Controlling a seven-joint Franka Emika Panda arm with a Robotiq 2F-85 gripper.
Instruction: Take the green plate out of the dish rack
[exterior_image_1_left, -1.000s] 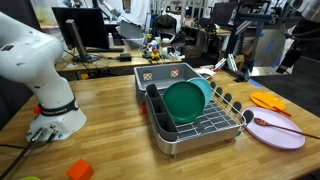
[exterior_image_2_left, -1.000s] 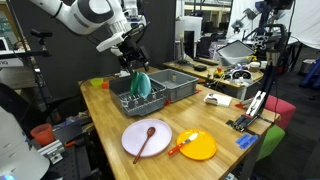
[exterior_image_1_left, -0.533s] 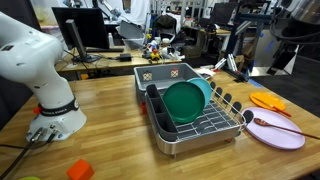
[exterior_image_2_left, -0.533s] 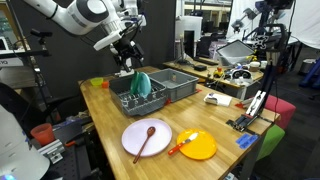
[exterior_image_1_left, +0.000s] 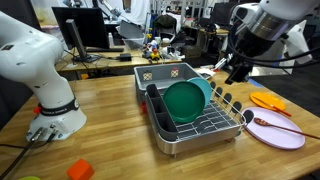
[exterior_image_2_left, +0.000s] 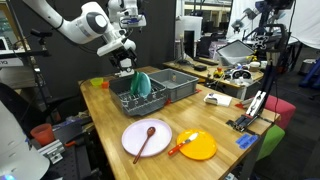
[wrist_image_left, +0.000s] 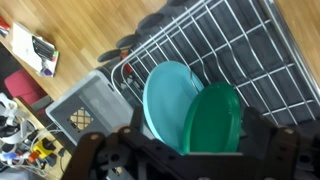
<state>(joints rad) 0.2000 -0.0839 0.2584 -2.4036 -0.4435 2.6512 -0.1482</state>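
The dark green plate (exterior_image_1_left: 182, 103) stands on edge in the grey wire dish rack (exterior_image_1_left: 215, 126), leaning against a lighter teal plate (exterior_image_1_left: 204, 89). Both exterior views show it, also (exterior_image_2_left: 139, 85) in the rack (exterior_image_2_left: 127, 102). My gripper (exterior_image_1_left: 238, 72) hangs open above the rack's far side, apart from the plates; it also shows in an exterior view (exterior_image_2_left: 123, 68). In the wrist view the green plate (wrist_image_left: 213, 118) and teal plate (wrist_image_left: 165, 95) lie below, between my open fingers (wrist_image_left: 195, 128). The rack wires (wrist_image_left: 245, 45) are bare beyond them.
A grey perforated bin (exterior_image_1_left: 165, 73) stands right behind the rack. A pale pink plate with a wooden spoon (exterior_image_1_left: 275, 129) and an orange plate (exterior_image_1_left: 270, 100) lie beside the rack. The white robot base (exterior_image_1_left: 45, 90) and an orange block (exterior_image_1_left: 80, 170) are at the table's other end.
The arm has swung in towards the rack, so the gripper now hangs closer to the plates, at about the same height. The plates and rack have not moved.
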